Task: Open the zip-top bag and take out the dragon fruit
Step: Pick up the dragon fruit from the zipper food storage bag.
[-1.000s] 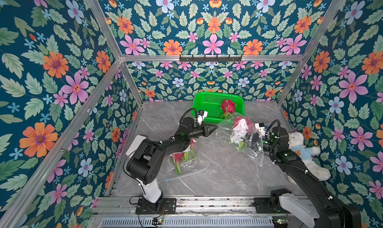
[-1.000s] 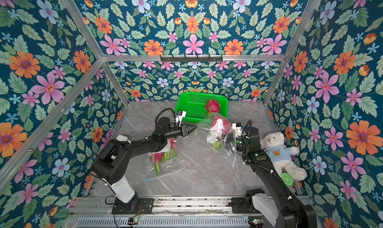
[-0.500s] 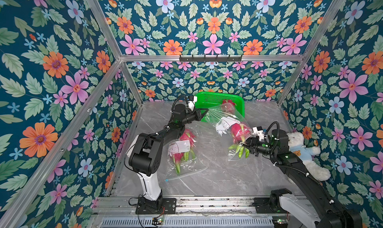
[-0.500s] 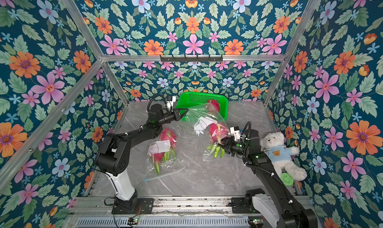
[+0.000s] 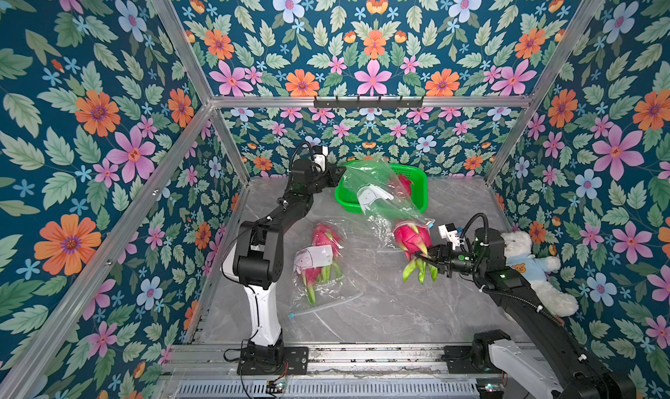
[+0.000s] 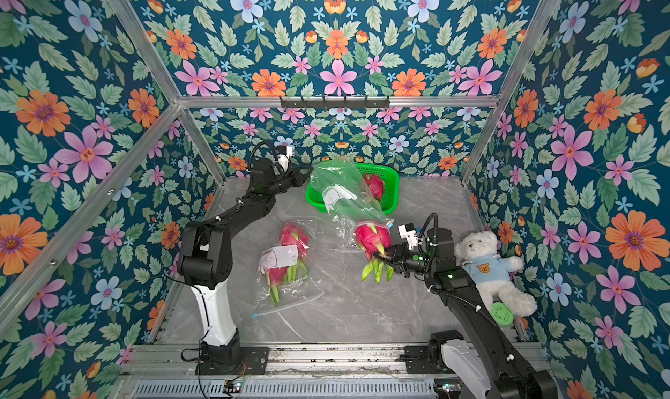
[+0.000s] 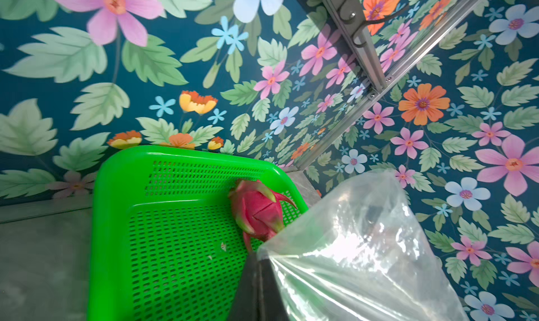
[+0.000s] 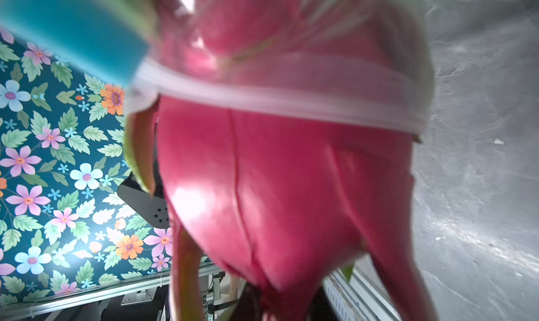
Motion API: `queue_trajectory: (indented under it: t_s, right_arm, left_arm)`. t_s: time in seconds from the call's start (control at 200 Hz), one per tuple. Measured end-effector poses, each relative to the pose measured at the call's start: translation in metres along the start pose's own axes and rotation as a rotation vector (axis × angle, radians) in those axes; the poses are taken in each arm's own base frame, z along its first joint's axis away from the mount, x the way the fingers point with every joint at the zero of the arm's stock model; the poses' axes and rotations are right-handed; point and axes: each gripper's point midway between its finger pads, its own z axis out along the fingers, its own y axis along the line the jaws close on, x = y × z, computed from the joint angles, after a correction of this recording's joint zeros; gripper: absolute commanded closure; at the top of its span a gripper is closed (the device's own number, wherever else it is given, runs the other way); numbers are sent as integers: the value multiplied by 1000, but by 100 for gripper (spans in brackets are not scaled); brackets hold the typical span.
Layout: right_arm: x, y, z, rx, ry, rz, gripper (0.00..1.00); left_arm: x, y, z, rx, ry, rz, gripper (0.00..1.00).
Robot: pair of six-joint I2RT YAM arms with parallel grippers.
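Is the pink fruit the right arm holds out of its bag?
Partly out: the bag's zip rim crosses the dragon fruit; plastic covers one end, the end in the right hand is bare.

Bright even light; close dragon fruit point(image 8: 277, 188) blurred.

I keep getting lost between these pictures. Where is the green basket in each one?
Top view: basket at the table's far middle, partly behind the bag.
Top view: same spot.
Left wrist: close up, beside the bag.
Right wrist: not in it.
Shared landmark: the pink fruit lying in it.
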Motion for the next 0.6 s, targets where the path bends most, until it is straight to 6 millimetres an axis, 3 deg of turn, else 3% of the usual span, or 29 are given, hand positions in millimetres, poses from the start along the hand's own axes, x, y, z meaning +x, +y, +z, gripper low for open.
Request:
queue_trajectory:
  t_s: [0.23,0.45,0.6]
  right_arm:
    - [5,-5,-2,31,16,16,94]
    - [3,9,-5,21,19,-22,94]
    - [-11,27,-12,14,-25,-71,94]
  left_arm:
    - [-11,44,-45,-183,-61,-19,100]
    - [13,40,-58,-201,-23,-25,100]
    - [38,28,-69,-150,14,-87,100]
